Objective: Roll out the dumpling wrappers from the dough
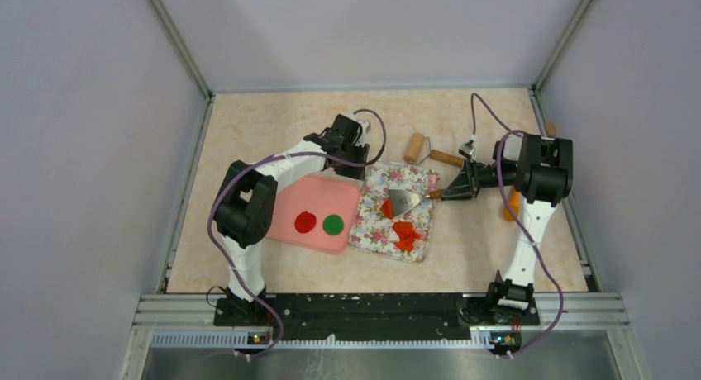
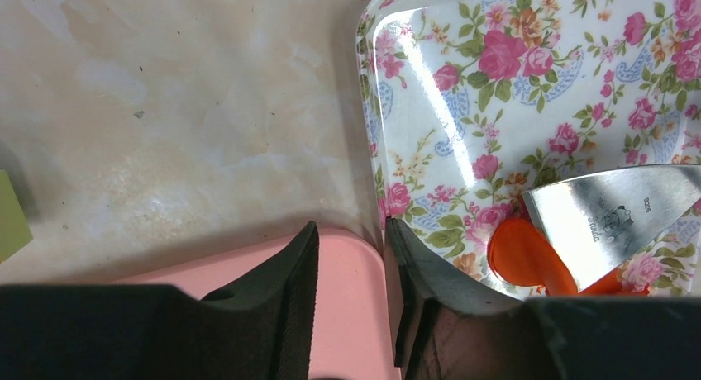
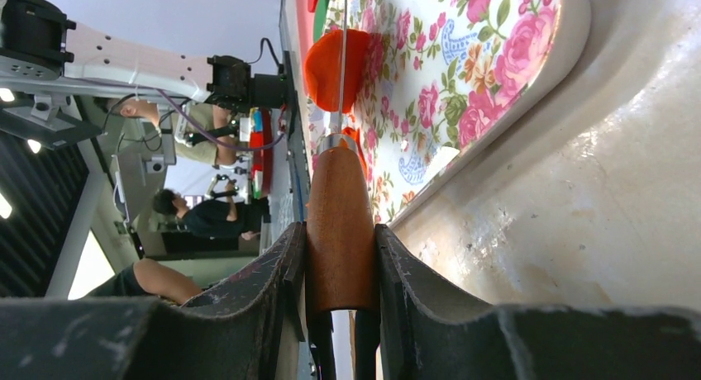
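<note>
Worktop [image 1: 273,124]: pale marbled surface, walled on three sides, carrying all items below.

Arms: the left arm [image 1: 248,206] reaches forward and inward. The right arm [image 1: 537,182] bends across toward the centre.

Trays: the pink tray [image 1: 285,215] sits left of centre. The floral tray [image 1: 374,223] lies just beside it on the right, their edges close together.

Left claw [image 2: 350,225]: fingers parted, nothing between them. It hangs over the far corner of the pink tray, at the floral tray's edge.

Right claw [image 3: 340,229]: clamped on the wooden handle of a scraper [image 1: 402,201]. The metal blade reaches out over the floral tray.

Wooden roller [image 1: 413,147]: lying on the worktop beyond the floral tray, apart from both claws.

Orange stick [image 1: 512,205]: on the worktop at the right, partly hidden by the right arm.

Dough scrap [image 1: 405,234]: ragged, orange-red, on the near half of the floral tray, untouched by either claw.

Wrappers: the orange-red disc [image 1: 386,208] lies on the floral tray, partly covered by the scraper blade. The red disc [image 1: 305,222] and green disc [image 1: 333,224] lie flat, side by side and apart, on the pink tray.
</note>
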Available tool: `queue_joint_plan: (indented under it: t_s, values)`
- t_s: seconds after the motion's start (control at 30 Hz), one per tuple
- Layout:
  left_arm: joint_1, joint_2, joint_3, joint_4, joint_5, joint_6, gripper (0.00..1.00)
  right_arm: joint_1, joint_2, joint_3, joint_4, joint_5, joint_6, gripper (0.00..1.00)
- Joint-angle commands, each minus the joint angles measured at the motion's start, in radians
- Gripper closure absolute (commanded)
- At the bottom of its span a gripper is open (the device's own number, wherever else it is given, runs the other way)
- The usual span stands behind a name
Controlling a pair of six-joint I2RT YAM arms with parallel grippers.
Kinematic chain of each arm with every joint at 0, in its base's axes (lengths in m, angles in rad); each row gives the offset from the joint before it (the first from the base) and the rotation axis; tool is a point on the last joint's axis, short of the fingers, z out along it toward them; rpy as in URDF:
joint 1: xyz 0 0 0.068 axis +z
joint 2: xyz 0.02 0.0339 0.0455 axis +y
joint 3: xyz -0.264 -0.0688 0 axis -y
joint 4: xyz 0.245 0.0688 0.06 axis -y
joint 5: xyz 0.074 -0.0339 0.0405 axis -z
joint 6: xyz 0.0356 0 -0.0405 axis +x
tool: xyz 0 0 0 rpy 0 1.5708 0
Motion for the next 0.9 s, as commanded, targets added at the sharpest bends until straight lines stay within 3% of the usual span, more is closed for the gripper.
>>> queue_joint_plan:
  t_s: [0.0, 0.17, 0.33, 0.47, 0.6, 0.87]
  values:
    - [0.002, -0.027, 0.014, -0.004, -0.016, 0.029, 0.61, 0.012, -0.038, 0.007, -0.026, -0.06, -0.031, 1.0]
    - [0.012, -0.042, 0.006, -0.006, -0.017, 0.03, 0.6, -0.006, -0.039, 0.019, 0.015, -0.004, 0.011, 1.0]
    - [0.015, -0.039, -0.007, 0.001, -0.003, 0.018, 0.59, -0.028, -0.109, 0.015, 0.248, 0.176, 0.245, 1.0]
    - [0.014, -0.033, -0.01, 0.01, 0.009, 0.007, 0.59, -0.024, -0.094, 0.027, 0.285, 0.232, 0.316, 1.0]
    - [0.015, -0.034, -0.017, 0.014, 0.012, 0.005, 0.58, 0.019, -0.127, -0.035, 0.402, 0.304, 0.42, 1.0]
    - [0.015, -0.041, -0.068, 0.016, 0.033, -0.003, 0.57, 0.099, -0.113, -0.059, 0.467, 0.328, 0.487, 1.0]
